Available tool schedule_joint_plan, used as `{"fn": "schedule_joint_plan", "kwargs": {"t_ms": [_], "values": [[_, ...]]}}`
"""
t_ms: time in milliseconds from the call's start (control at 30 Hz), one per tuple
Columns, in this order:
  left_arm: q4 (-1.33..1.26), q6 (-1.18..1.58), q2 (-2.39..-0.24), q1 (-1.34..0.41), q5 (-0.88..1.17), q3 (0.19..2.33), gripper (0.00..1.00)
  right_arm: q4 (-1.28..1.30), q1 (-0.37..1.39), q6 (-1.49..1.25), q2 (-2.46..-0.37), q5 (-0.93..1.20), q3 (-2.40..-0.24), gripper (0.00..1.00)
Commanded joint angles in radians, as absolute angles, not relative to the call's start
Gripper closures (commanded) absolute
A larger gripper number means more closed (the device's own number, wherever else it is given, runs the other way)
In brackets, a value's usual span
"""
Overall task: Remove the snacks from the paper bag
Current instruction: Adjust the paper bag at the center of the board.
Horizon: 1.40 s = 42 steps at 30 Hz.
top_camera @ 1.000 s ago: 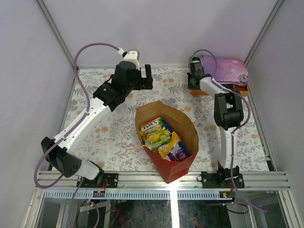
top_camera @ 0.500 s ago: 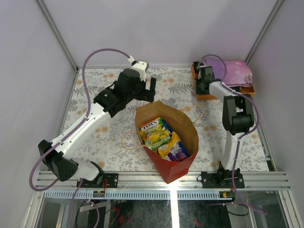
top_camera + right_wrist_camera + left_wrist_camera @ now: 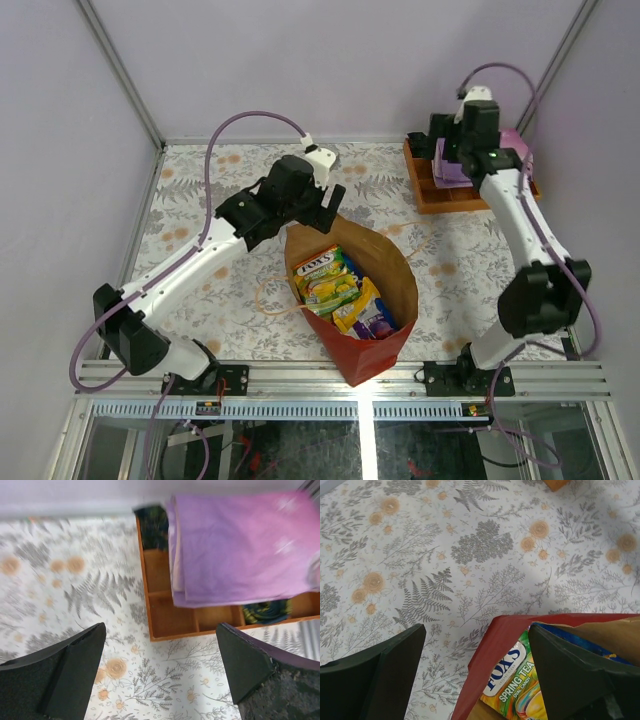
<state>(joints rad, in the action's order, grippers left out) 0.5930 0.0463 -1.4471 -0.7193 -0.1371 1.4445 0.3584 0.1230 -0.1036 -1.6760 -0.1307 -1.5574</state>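
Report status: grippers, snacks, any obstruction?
Left gripper open, over far rim of paper bag. Right gripper open, empty, at wooden tray. Snacks inside bag. Bag mouth unobstructed.

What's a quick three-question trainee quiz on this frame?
1. True or false: the right gripper holds a snack.
2. What lies on the tray? A: purple cloth. B: yellow bar. C: teal packet.
3. Fill in: the Fox's packet sits inside the ___.

Key: 1 false, it is open and empty above the tray. 2 A. 3 bag.
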Motion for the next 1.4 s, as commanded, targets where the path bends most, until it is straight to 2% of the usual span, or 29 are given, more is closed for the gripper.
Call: {"fn": "schedule_joint_plan", "kwargs": {"t_ms": [0, 133, 233, 300, 367, 400, 433, 600, 667, 833, 1200, 1367], "values": [[0.583, -0.051, -1.468, -0.718, -0.035, 1.442, 0.2, 0.402, 0.113, -0.124, -1.499, -0.177, -1.626, 0.01], [0.608, -0.113, -1.493, -0.718, 0.08, 1.464, 0.33, 0.424, 0.121, -0.211, -1.383, -0.081, -1.6, 0.0], [0.65, -0.143, -1.531, -0.718, 0.071, 1.509, 0.5, 0.434, 0.192, -0.248, -1.31, -0.069, -1.539, 0.0], [0.66, -0.159, -1.551, -0.718, 0.051, 1.526, 0.73, 0.456, 0.256, -0.255, -1.275, -0.135, -1.504, 0.02], [0.68, -0.182, -1.57, -0.719, 0.052, 1.546, 0.82, 0.472, 0.307, -0.267, -1.236, -0.166, -1.456, 0.04], [0.687, -0.184, -1.575, -0.719, 0.042, 1.553, 0.93, 0.478, 0.329, -0.274, -1.213, -0.174, -1.43, 0.04], [0.686, -0.187, -1.576, -0.718, 0.026, 1.552, 0.99, 0.479, 0.354, -0.28, -1.176, -0.167, -1.397, 0.04], [0.618, -0.169, -1.563, -0.696, -0.082, 1.536, 1.0, 0.5, 0.44, -0.262, -1.021, -0.133, -1.284, 0.0], [0.604, -0.141, -1.566, -0.657, -0.091, 1.55, 1.0, 0.511, 0.442, -0.246, -0.968, -0.181, -1.238, 0.0], [0.608, -0.036, -1.657, -0.539, -0.074, 1.683, 1.0, 0.514, 0.443, -0.231, -0.913, -0.245, -1.197, 0.0], [0.648, 0.126, -1.941, -0.317, -0.158, 2.051, 1.0, 0.347, 0.443, -0.243, -1.095, -0.143, -1.226, 0.01], [0.674, 0.183, -2.085, -0.239, -0.159, 2.233, 1.0, 0.293, 0.443, -0.229, -1.267, -0.059, -1.349, 0.01]]}}
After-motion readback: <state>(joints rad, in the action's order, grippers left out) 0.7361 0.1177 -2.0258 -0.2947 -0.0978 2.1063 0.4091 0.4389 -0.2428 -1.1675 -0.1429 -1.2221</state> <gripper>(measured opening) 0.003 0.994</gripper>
